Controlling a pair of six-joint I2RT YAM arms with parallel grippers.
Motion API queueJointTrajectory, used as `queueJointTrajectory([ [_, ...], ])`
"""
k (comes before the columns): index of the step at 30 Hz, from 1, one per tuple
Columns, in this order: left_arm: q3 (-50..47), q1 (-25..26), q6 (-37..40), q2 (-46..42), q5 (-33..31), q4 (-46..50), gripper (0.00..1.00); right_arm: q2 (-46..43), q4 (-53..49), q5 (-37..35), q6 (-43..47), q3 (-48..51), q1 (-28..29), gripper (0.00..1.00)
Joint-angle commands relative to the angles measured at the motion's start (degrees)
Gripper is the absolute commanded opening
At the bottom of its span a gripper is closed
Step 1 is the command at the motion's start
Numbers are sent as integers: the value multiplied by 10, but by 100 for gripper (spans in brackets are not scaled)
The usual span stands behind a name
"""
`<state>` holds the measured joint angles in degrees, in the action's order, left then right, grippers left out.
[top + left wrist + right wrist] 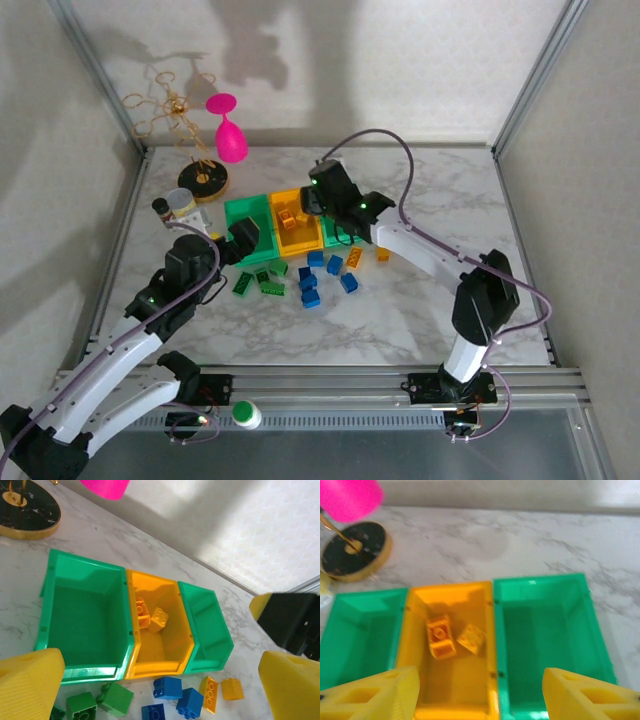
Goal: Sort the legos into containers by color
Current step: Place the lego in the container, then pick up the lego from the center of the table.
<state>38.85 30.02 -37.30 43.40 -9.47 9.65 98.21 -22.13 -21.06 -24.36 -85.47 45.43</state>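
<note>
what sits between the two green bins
The yellow-orange bin, holding two yellow bricks, between the left green bin and right green bin, in the right wrist view.

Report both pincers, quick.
Left pincer: open, holding nothing.
Right pincer: open, holding nothing, over the yellow-orange bin.

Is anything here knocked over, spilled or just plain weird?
Nothing looks broken or spilled. The two yellow bricks in the yellow bin lie tumbled at angles, not flat. Both green bins hold nothing, while loose bricks sit scattered on the table in front.
</note>
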Motion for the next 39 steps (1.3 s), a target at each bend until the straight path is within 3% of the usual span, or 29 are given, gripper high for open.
queueJointTrajectory([
  [1, -4, 21, -8, -7, 14, -5, 99, -51, -15, -21, -37, 56, -13, 67],
  [10, -11, 125, -29, 23, -35, -32, 100, -157, -27, -42, -94, 218, -50, 70],
  [17, -12, 186, -42, 61, -65, -58, 99, -192, -22, -35, -109, 304, -97, 71],
  [26, 0, 233, -44, 107, -87, -77, 100, -160, 10, 8, -77, 354, -138, 69],
  [39, 20, 244, -36, 133, -111, -64, 100, -42, 39, 28, -26, 318, -156, 58],
])
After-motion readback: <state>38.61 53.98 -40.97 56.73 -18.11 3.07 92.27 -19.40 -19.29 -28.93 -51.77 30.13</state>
